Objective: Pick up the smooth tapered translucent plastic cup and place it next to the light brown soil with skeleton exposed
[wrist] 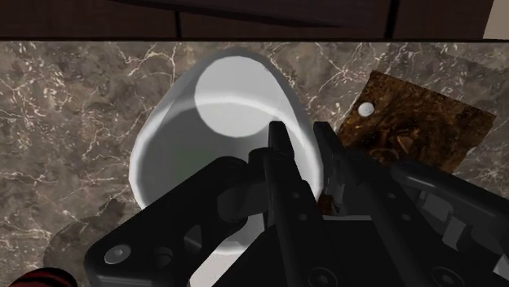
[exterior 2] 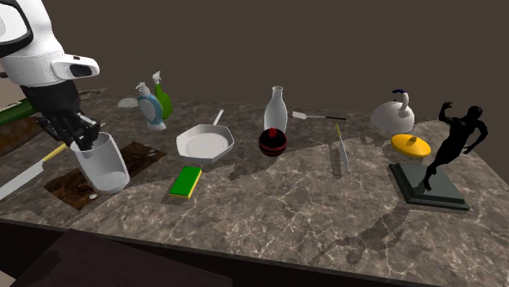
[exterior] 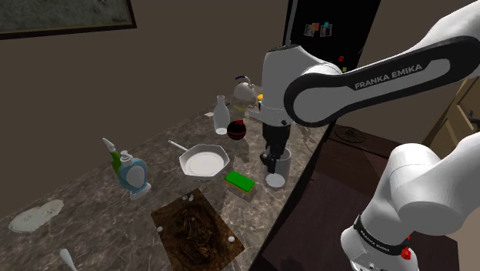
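The all-black gripper (wrist: pixel 300 143) is clamped on the rim wall of the whitish translucent tapered cup (wrist: pixel 228 90), which hangs tilted near the table's (exterior: pixel 88 189) stand-side edge. The brown square soil slab with skeleton (wrist: pixel 416 122) lies just beside the cup, so only a short shift seems needed.

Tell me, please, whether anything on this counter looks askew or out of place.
Only the pale cup stands out: the gripper pinches its rim, one of the fingers inside and one outside, and it leans off upright beside the brown soil patch. Nothing looks spilled or broken.
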